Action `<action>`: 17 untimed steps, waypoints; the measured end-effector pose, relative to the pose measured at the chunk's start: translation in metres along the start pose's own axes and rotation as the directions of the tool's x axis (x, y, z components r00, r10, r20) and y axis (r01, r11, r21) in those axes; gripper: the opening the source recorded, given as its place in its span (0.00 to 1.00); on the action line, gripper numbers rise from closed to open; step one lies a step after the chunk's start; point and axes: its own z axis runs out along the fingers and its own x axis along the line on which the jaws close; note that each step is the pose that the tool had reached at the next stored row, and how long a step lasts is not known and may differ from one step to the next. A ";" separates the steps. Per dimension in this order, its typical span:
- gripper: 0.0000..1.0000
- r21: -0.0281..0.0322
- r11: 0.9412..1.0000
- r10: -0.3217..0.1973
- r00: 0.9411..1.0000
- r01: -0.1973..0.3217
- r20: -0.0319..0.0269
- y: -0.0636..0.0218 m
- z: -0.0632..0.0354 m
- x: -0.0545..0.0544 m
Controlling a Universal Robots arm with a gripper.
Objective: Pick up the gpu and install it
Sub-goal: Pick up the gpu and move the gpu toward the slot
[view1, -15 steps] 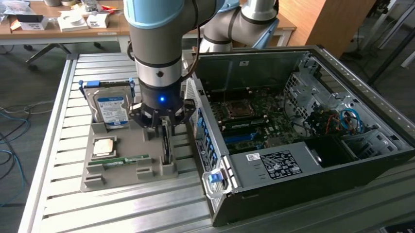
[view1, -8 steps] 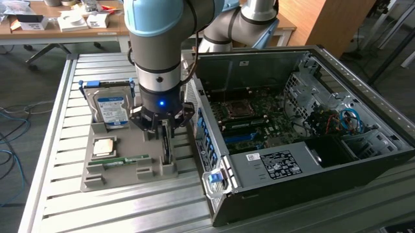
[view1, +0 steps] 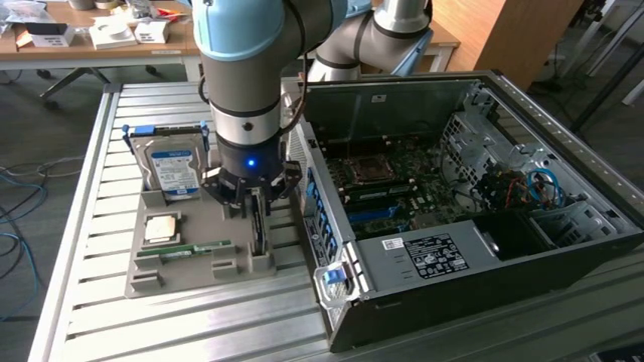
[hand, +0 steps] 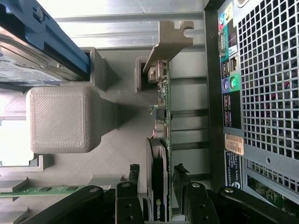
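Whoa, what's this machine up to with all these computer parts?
A robot arm is working over a gray holder tray that holds spare parts. Its open end effector straddles the gpu, a thin card standing on edge in its slot, not yet gripped or lifted. Next to the tray lies an opened computer case with its motherboard exposed.

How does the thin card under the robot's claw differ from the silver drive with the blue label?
The gpu shows as a thin dark edge; the hard drive shows a broad silver face with a blue label, in a blue frame. The gpu stands between the open fingers of the gripper; the hard drive stands apart from it. Both stand on edge in the gray holder.
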 end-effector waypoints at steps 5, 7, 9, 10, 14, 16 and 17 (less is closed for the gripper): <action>0.43 0.000 1.000 0.000 1.000 0.000 0.000 -0.0001 0.0014 0.000; 0.43 0.000 1.000 0.000 1.000 0.000 -0.002 0.0000 0.0019 -0.002; 0.43 0.000 1.000 0.000 1.000 0.000 -0.002 0.0000 0.0019 -0.002; 0.43 0.000 1.000 0.000 1.000 0.000 -0.002 0.0000 0.0019 -0.002; 0.43 0.000 1.000 0.000 1.000 0.000 -0.002 -0.0002 0.0023 -0.002; 0.43 0.000 1.000 0.000 1.000 0.000 -0.002 -0.0003 0.0023 -0.002; 0.43 0.000 1.000 0.000 1.000 0.000 -0.002 -0.0003 0.0023 -0.002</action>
